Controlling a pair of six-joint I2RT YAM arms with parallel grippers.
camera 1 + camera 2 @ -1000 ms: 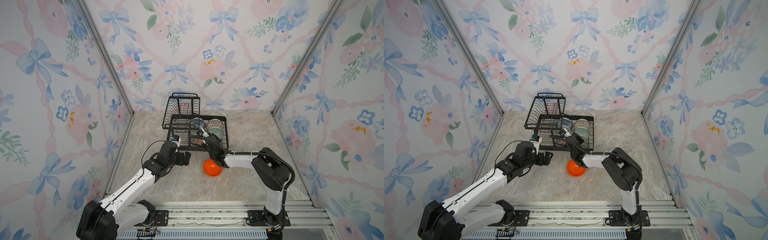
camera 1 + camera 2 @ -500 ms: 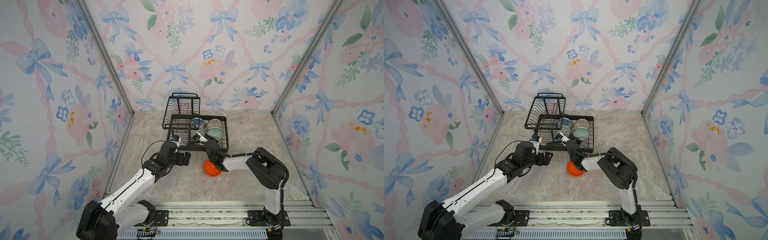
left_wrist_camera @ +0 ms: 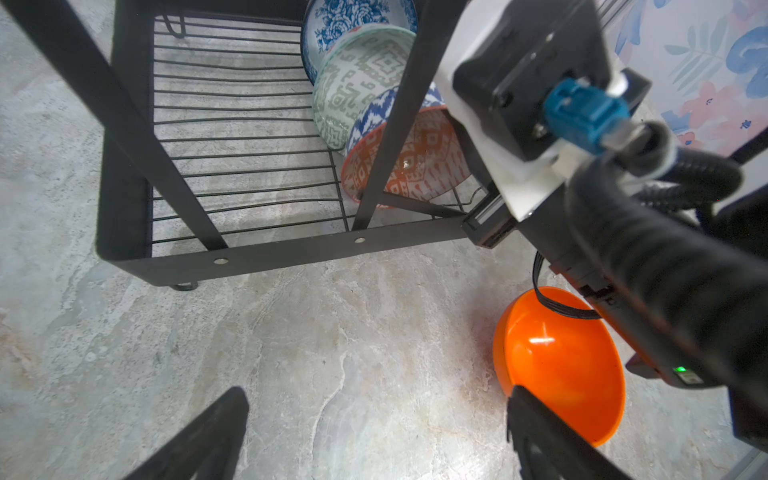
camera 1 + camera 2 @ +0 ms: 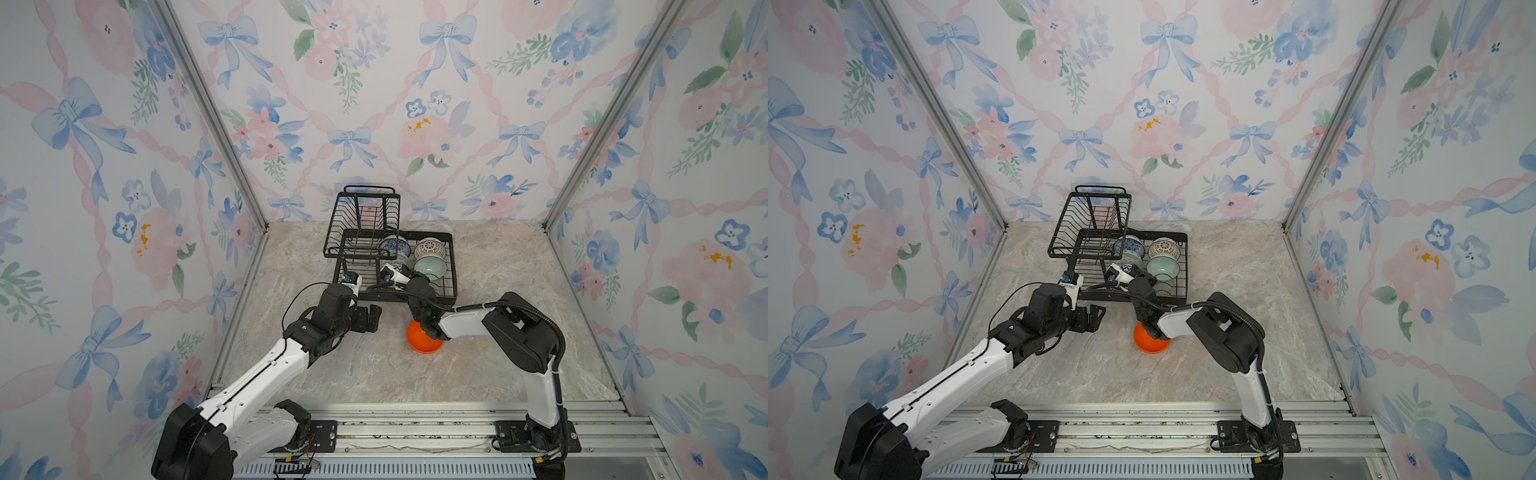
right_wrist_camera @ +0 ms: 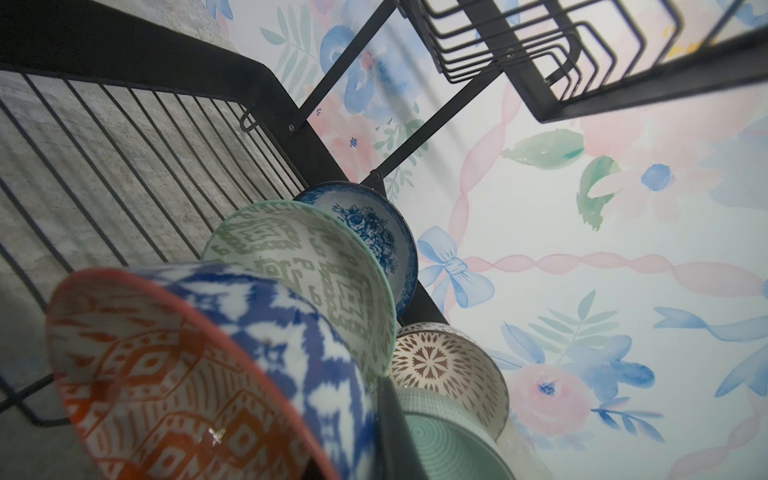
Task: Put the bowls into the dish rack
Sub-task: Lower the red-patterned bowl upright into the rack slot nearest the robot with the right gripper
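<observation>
Right gripper (image 5: 370, 399) has edged left, gripping orange-white bowl (image 3: 424, 166) in dish rack (image 4: 361, 232)

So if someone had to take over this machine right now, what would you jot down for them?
Left fingers: open, empty, over the table before the rack.
Right fingers: shut on the orange patterned bowl, apparently at its rim.
Done: five bowls in the lower tray, namely the blue flowered bowl, green patterned bowl, orange patterned bowl, brown lattice bowl and mint bowl.
To do: release; load the plain orange bowl, on the table under the right arm.
</observation>
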